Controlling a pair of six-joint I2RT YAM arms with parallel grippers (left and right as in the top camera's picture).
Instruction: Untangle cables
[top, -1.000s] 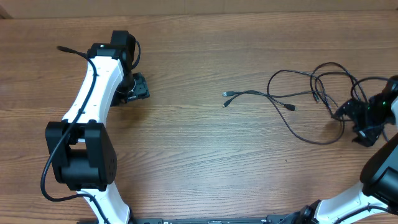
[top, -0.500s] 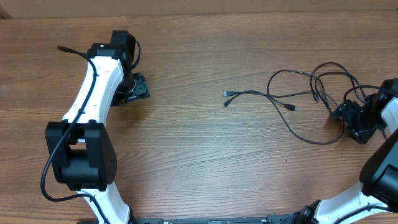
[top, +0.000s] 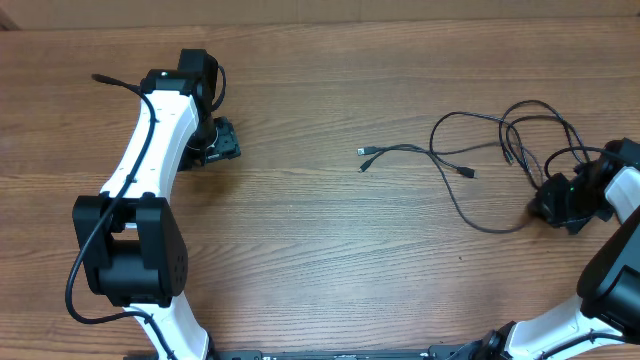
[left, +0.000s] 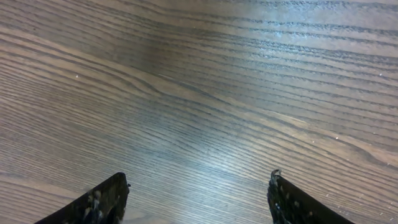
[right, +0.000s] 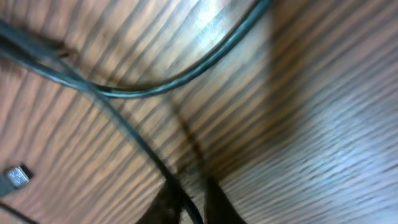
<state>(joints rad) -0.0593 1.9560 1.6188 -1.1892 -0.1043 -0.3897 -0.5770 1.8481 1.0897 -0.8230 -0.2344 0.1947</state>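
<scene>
Right wrist view: the right pincer (right: 189, 202) has its dark tips pressed narrow on one thin, glossy black cord of the cables (right: 130, 93), blurred over the streaky brown wood grain of the worktop (right: 323, 124). Seen from overhead, the cables spread in loose loops leftward from that pincer; the number of cords is unclear. Farther off, the left pincer (left: 196, 199), second of two, gapes wide above the wood.

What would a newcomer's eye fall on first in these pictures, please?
A loose tangle of thin black cables sprawls across the right side of the wooden table. The right gripper sits at its right edge, closed on a cord, while the left gripper hangs open over bare wood to the left.
</scene>
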